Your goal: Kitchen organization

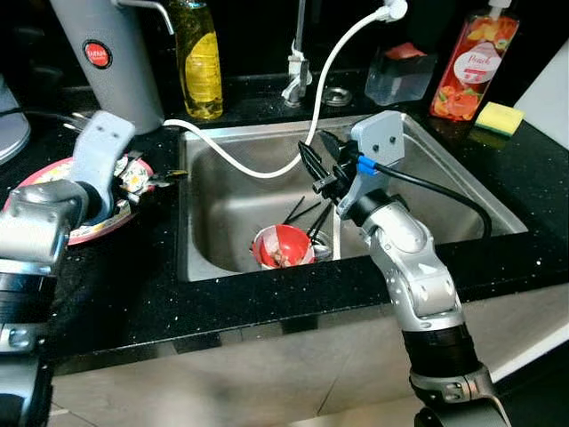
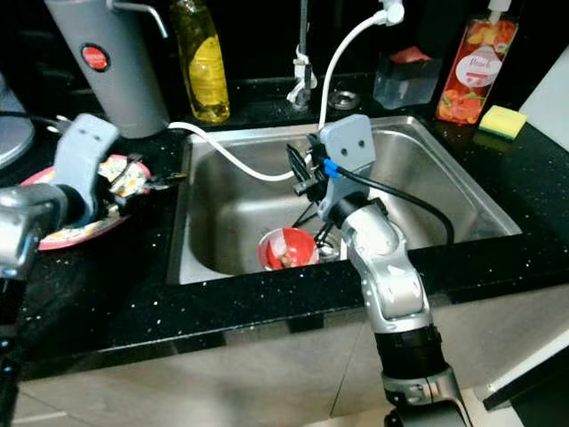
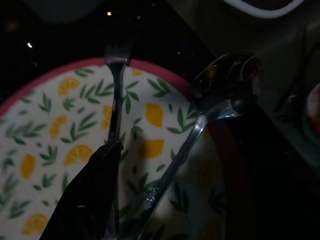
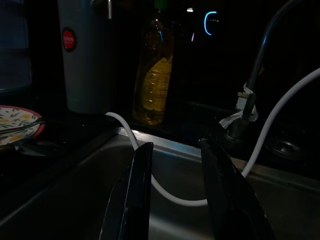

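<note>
My left gripper point(image 1: 145, 181) hovers over a lemon-patterned plate point(image 1: 96, 233) with a pink rim on the left counter. It is open over a fork point(image 3: 117, 55) and a spoon point(image 3: 227, 82), which lie on the plate point(image 3: 45, 130). My right gripper point(image 1: 313, 167) hangs open over the steel sink point(image 1: 444, 182), with nothing between its fingers point(image 4: 135, 195). A red bowl point(image 1: 283, 246) with scraps sits on the sink floor below it. Dark thin sticks point(image 1: 307, 213) lie beside the bowl.
A white hose point(image 1: 258, 166) loops from the faucet point(image 1: 298, 67) into the sink. Behind stand a grey jug point(image 1: 107, 53), a yellow soap bottle point(image 1: 200, 62), a clear tub point(image 1: 400, 76), a red peach bottle point(image 1: 471, 62) and a yellow sponge point(image 1: 498, 116).
</note>
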### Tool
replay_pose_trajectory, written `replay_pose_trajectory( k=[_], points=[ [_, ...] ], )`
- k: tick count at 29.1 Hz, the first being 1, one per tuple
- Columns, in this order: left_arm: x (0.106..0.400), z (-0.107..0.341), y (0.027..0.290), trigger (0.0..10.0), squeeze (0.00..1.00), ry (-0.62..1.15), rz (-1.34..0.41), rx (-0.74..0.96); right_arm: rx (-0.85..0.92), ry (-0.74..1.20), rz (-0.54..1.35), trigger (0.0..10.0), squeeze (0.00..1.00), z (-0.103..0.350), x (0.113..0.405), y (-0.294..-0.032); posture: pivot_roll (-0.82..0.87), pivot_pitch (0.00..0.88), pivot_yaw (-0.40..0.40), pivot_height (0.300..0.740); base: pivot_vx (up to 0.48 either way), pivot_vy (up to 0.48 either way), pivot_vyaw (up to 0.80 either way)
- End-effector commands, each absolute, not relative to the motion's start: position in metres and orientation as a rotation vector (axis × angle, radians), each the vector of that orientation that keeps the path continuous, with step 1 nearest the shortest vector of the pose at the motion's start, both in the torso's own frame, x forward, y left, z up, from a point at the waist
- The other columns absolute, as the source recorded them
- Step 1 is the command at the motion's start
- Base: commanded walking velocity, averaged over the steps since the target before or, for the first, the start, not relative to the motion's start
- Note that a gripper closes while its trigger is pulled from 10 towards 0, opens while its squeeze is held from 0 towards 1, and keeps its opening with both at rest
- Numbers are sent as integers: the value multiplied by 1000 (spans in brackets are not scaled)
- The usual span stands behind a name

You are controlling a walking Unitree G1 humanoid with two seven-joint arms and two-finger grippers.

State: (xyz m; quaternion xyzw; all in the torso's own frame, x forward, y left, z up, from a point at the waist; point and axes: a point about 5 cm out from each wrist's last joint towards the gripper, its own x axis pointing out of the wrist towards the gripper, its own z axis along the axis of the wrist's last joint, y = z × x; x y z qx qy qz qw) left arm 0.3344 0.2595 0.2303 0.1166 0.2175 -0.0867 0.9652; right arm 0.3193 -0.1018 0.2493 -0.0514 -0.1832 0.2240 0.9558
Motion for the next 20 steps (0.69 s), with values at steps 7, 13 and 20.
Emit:
replay_pose_trajectory(
  k=[7, 13, 20],
  points=[
    [335, 204, 260, 0, 0, 522, -177, 28, -107, -371, 456, 10000, 0, 249, 319, -102, 83, 24, -6, 740, 0, 0, 0],
    [333, 193, 257, 0, 0, 558, -185, -48, -106, -372, 457, 10000, 0, 249, 320, -101, 83, 24, -6, 740, 0, 0, 0],
    [335, 195, 254, 0, 0, 542, -186, -57, -108, -372, 456, 10000, 0, 249, 320, -101, 81, 23, -7, 740, 0, 0, 0]
  ],
)
